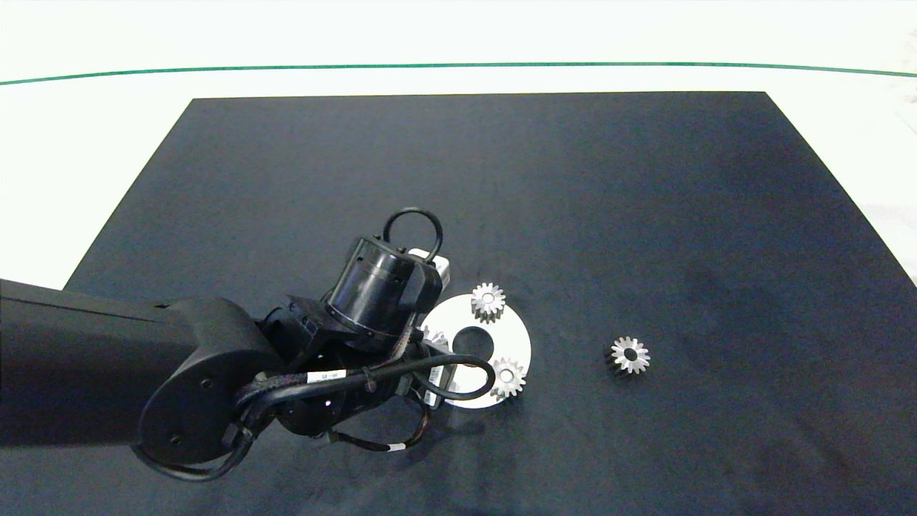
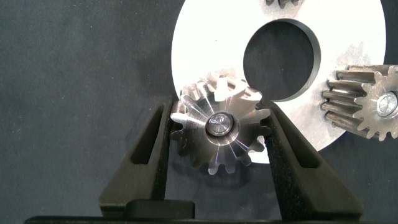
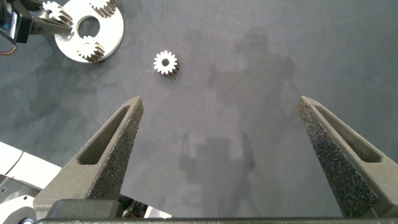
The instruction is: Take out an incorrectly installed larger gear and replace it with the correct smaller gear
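Straddling larger gear [image 2: 214, 127] on its pin, left gripper [image 2: 217, 140] has fingers pressed against teeth at plate's [image 1: 519, 337] 9 o'clock edge, grasping it, likely for lift-off. Smaller gear [image 1: 630, 355] waits loose on desk [image 1: 645, 215], 3 o'clock of plate. Right gripper [image 3: 221, 155] hangs spread wide, well clear.
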You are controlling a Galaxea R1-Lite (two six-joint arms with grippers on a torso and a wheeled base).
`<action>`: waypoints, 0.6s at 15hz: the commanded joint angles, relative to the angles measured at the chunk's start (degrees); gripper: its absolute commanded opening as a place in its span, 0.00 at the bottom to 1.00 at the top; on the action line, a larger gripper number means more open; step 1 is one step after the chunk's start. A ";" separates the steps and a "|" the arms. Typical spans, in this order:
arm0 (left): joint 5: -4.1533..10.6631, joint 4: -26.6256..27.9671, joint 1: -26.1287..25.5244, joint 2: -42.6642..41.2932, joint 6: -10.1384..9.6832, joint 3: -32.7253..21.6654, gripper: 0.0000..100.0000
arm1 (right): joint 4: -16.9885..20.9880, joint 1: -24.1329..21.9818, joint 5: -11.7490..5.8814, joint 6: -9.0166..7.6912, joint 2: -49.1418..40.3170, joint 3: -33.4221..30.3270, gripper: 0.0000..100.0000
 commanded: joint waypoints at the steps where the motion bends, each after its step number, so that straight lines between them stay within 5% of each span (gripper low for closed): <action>1: 0.11 -0.14 0.03 0.30 -0.08 -0.03 0.08 | 0.17 0.03 0.05 -0.02 0.00 0.07 1.00; 9: 0.11 -0.14 0.47 -1.90 0.89 -1.70 0.00 | 0.17 0.03 0.05 -0.02 0.00 -0.01 1.00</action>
